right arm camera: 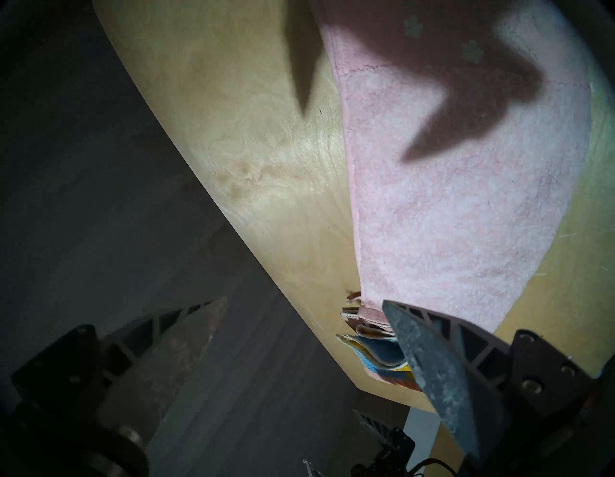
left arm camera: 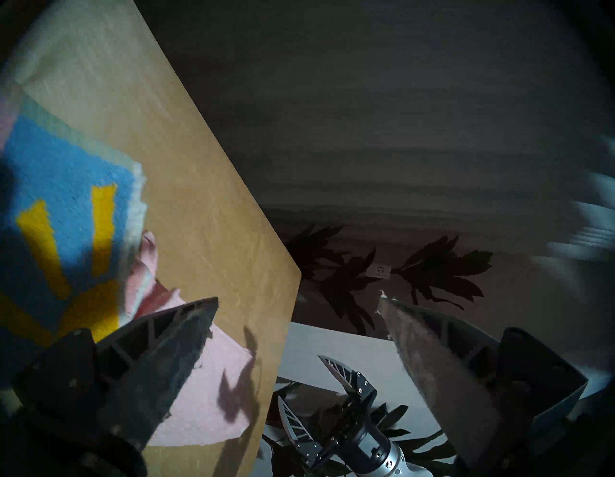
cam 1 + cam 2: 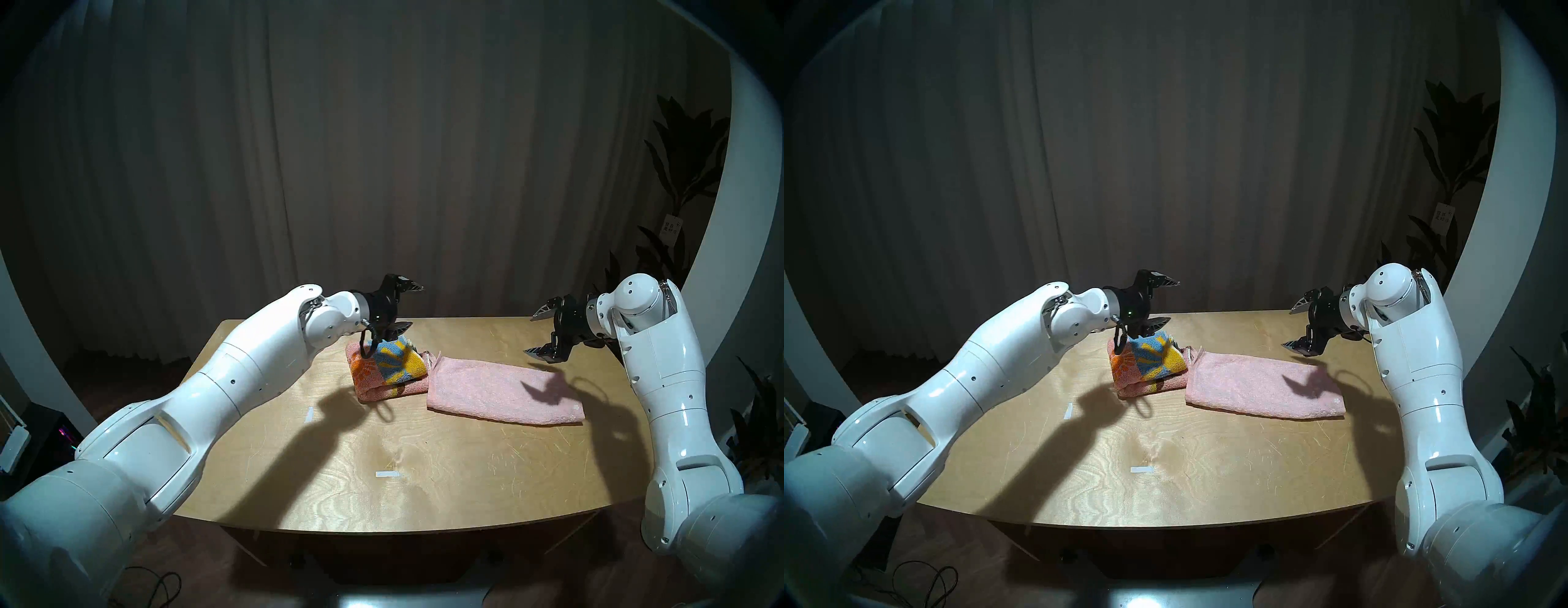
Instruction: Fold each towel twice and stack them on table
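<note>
Showing both arms raised above the bench (image 3: 424,467), the head stereo left view places the left gripper (image 3: 407,310) over the far side of the sunflower towel (image 3: 390,369), its jaws spread wide with nothing between them, the lower one just above the cloth. The sunflower towel lies folded into a thick small bundle at the far middle of the bench; just to its right, the near corners meeting, the pale pink towel (image 3: 500,390) lies as a long flat strip, folded once. The right gripper (image 3: 536,335) hangs over the far right end of that strip, jaws likewise apart and empty, casting a forked shadow on the pink cloth. Two white tape marks (image 3: 387,474) sit on the bare wood nearer the robot. The head stereo right view repeats this layout, with a dark curtain (image 3: 1166,148) behind the bench and a potted plant (image 3: 1450,161) at far right. The left wrist view, blurred, shows the blue-and-yellow towel surface at left, pink cloth below it, the bench edge running diagonally, and the right gripper open beyond that edge. The right wrist view looks along the pale pink towel, its stitched hem visible, toward the layered edges of the sunflower towel beside the lower jaw.
</note>
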Robot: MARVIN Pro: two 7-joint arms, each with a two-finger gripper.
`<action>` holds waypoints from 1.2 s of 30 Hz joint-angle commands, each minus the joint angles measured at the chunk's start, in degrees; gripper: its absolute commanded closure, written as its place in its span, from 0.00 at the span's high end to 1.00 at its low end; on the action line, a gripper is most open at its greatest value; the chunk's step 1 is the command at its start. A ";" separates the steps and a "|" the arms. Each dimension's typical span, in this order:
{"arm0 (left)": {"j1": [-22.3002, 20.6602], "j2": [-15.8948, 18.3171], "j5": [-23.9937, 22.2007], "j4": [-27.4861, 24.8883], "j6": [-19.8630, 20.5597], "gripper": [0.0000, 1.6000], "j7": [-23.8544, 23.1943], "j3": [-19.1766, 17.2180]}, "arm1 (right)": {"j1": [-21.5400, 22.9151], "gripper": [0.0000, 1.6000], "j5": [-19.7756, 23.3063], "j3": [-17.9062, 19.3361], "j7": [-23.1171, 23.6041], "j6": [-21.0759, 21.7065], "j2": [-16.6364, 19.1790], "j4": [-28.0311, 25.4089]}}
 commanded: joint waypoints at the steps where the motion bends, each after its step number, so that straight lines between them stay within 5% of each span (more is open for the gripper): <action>1: 0.86 6.14 1.27 -2.59 -0.38 1.00 -2.80 -2.47 | -2.18 1.00 1.41 1.50 -0.27 0.63 -0.02 -5.02; 19: 7.35 14.75 3.82 -9.25 -2.57 1.00 -9.86 -6.93 | -10.98 1.00 4.05 10.30 -0.06 -1.19 -0.32 -12.31; 31: 11.52 17.46 4.57 -12.95 -4.29 1.00 -14.56 -8.88 | -16.48 1.00 9.06 21.69 0.13 -12.16 -5.46 -9.61; 36: 13.17 18.38 4.99 -14.66 -5.07 1.00 -16.79 -9.66 | -16.03 1.00 12.86 22.11 -0.71 -16.78 -10.03 -10.46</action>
